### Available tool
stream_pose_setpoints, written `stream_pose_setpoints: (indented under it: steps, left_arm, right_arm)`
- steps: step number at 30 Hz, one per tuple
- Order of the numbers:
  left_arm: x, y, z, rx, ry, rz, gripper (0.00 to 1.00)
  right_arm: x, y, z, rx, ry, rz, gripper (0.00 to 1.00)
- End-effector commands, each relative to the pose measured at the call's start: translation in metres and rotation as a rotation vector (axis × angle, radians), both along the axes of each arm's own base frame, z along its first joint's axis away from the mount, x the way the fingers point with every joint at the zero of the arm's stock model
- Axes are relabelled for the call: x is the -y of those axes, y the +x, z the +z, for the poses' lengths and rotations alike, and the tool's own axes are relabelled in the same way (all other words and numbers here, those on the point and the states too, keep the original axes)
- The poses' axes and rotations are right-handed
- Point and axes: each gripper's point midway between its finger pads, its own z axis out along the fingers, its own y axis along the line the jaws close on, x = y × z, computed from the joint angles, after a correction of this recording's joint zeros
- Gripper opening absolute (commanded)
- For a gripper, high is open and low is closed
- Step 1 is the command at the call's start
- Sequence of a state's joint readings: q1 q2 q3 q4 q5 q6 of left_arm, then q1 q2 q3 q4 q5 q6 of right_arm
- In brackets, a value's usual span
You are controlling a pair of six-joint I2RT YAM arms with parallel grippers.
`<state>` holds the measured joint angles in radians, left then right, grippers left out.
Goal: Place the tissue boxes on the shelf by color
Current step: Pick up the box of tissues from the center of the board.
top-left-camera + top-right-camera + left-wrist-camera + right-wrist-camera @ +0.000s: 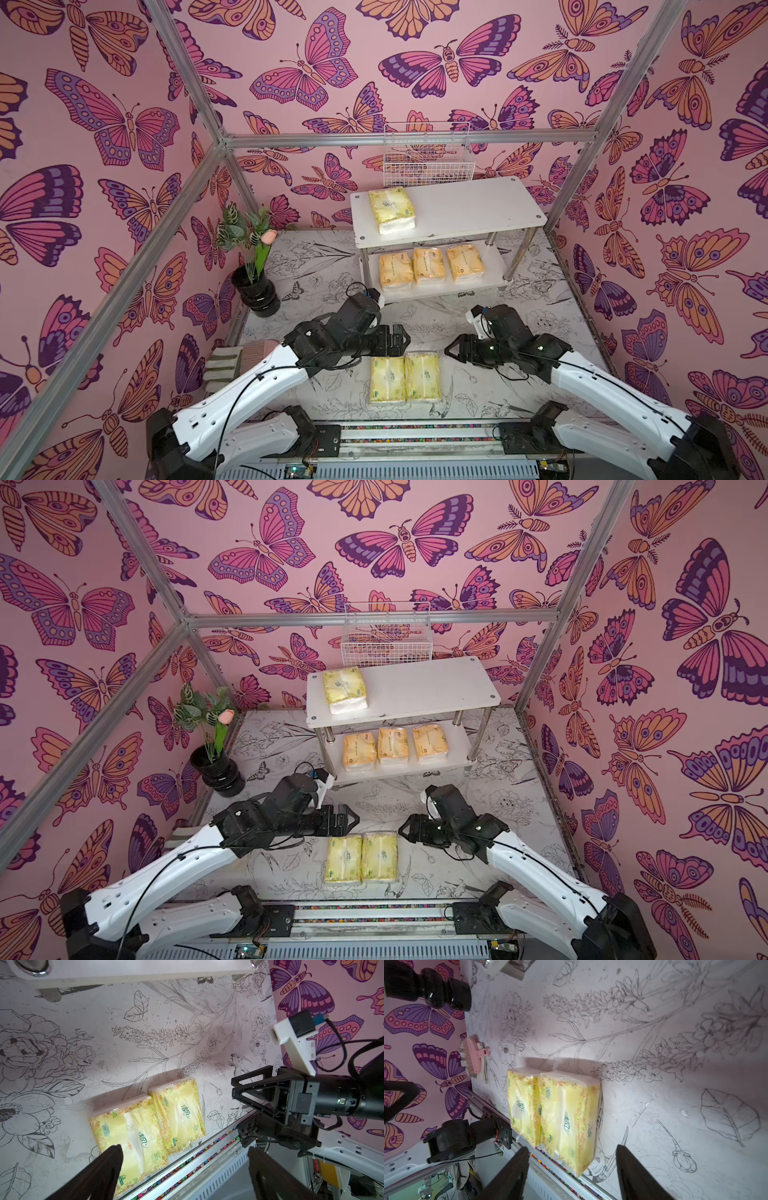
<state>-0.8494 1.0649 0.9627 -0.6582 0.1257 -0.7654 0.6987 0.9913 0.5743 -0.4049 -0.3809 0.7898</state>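
Note:
Two pale yellow-green tissue boxes [387, 380] [422, 377] lie side by side near the table's front edge, seen in both top views and in the left wrist view [133, 1130] and the right wrist view [571, 1113]. A third pale one [391, 209] lies at the left end of the shelf's [469, 208] top board. Three orange-yellow ones [429, 264] sit in a row on the lower board. My left gripper [401, 336] [185, 1148] hovers open and empty just behind the left front pack. My right gripper [451, 351] [572, 1147] hovers open and empty to the right of the pair.
A black vase with a plant [255, 291] stands at the table's left. A white wire basket [428, 160] hangs on the wall behind the shelf. A pink brush and folded cloth [249, 353] lie at the front left. Aluminium frame posts and a front rail [415, 432] border the table.

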Motion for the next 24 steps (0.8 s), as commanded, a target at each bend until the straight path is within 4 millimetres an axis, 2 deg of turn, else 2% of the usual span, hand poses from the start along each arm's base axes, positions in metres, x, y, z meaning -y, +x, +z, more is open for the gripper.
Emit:
stream_pose_setpoints:
  steps: [1,4,10,19,24]
  left_arm:
    - [0.012,0.008,-0.012,0.012,-0.006,0.019,1.00]
    - [0.019,0.011,-0.026,-0.006,0.008,0.017,1.00]
    - [0.027,0.016,-0.039,-0.021,0.007,0.023,1.00]
    - [0.030,0.017,-0.047,-0.032,0.010,0.022,1.00]
    - [0.031,0.018,-0.047,-0.031,0.008,0.020,1.00]
  right_arm:
    - [-0.021,0.011,0.009,0.030,0.096,0.005,0.67]
    - [-0.029,0.006,-0.007,-0.007,0.087,0.036,0.64]
    - [-0.042,-0.001,-0.028,-0.049,0.077,0.072,0.57]
    - [-0.044,-0.003,-0.049,-0.084,0.040,0.085,0.39]
    - [-0.046,-0.002,-0.057,-0.101,0.031,0.092,0.33]
